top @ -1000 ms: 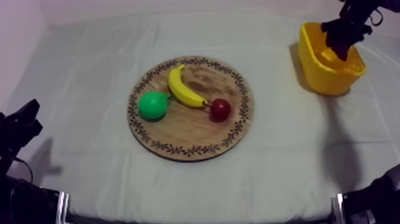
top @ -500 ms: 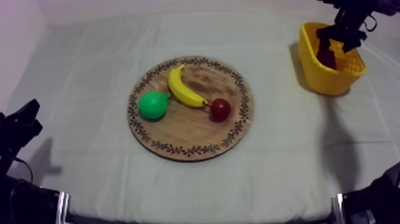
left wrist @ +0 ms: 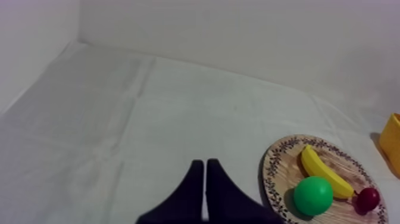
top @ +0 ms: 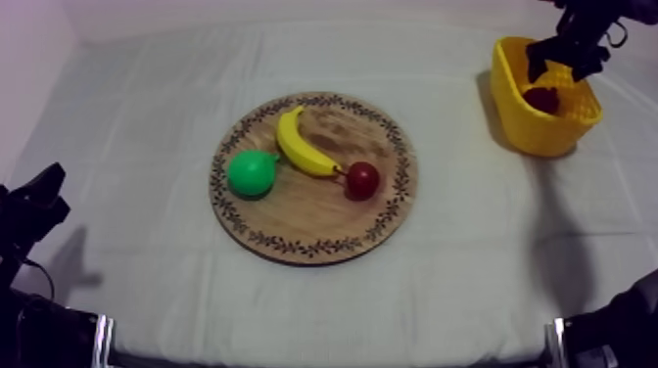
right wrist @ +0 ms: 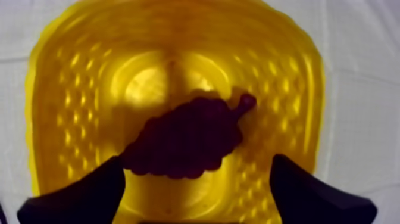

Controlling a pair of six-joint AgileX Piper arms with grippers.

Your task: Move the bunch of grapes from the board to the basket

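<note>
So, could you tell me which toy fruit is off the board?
The bunch of grapes, in the yellow basket; banana, pear and small red fruit lie on the board.

No readable text, labels, brands or numbers in any view. Rim of the wooden board carries a repeating ornament (decoration only, no lettering).

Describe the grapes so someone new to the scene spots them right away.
At the right of the table, apart from the board, stands the yellow basket. The grapes lie inside it: a dark purple, lumpy bunch, unlike the smooth banana, pear and small red fruit on the board.
</note>
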